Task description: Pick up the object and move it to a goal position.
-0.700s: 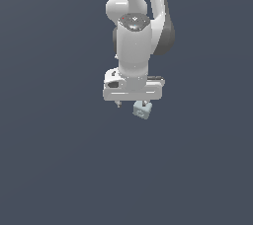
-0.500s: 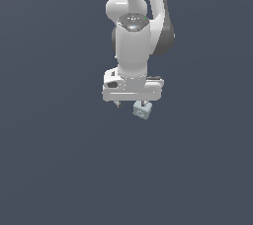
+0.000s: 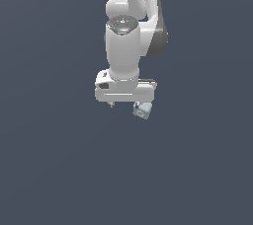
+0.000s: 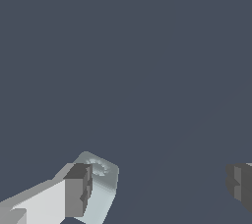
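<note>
The object, a small pale blue-grey cube [image 3: 143,110], sits just below the white gripper hand, on the side toward the exterior view's right. My gripper [image 3: 126,105] is open, its jaws spread wide. In the wrist view the cube [image 4: 104,181] lies against the inner side of one dark finger pad [image 4: 78,191], while the other finger pad [image 4: 241,183] is far from it. The gripper [image 4: 160,188] is not closed on the cube. One fingertip [image 3: 112,104] shows below the hand; the other shows in front of the cube.
The white arm [image 3: 123,46] rises from the hand toward the top of the exterior view. A plain dark grey-blue surface [image 3: 59,169] fills the rest of both views.
The hand has shifted slightly toward the exterior view's left, so the cube now sits nearer its right-hand finger. The cube has stayed in place.
</note>
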Tool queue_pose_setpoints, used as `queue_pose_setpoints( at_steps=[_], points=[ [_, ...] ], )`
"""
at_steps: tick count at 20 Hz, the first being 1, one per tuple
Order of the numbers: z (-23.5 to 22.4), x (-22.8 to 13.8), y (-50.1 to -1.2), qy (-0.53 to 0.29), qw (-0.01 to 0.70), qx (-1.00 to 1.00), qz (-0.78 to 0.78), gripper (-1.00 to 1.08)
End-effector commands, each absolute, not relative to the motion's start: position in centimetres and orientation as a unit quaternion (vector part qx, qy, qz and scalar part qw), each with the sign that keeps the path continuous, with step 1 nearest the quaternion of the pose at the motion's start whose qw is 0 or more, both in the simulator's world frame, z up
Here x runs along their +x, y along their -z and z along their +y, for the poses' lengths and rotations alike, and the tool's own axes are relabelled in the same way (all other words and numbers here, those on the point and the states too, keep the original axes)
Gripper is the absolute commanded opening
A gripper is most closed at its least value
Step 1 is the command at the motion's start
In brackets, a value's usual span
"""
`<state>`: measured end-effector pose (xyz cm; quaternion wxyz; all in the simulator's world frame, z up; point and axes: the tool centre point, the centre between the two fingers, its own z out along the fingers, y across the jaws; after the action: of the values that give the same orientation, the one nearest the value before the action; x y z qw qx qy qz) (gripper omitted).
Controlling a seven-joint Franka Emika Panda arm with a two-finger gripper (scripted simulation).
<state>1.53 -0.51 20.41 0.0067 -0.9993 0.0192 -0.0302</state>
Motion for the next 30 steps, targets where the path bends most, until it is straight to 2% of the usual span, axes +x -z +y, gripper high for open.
queue_pose_setpoints(
  at_steps=[1, 12, 30],
  points=[
    [-0.4, 1.5, -20.3, 0.030, 0.006, -0.999, 0.013, 1.00],
    [1.1, 0.2, -18.6, 0.024, 0.002, -0.997, -0.078, 1.00],
    [5.7, -4.4, -13.6, 0.007, -0.003, -0.931, -0.364, 1.00]
  ],
)
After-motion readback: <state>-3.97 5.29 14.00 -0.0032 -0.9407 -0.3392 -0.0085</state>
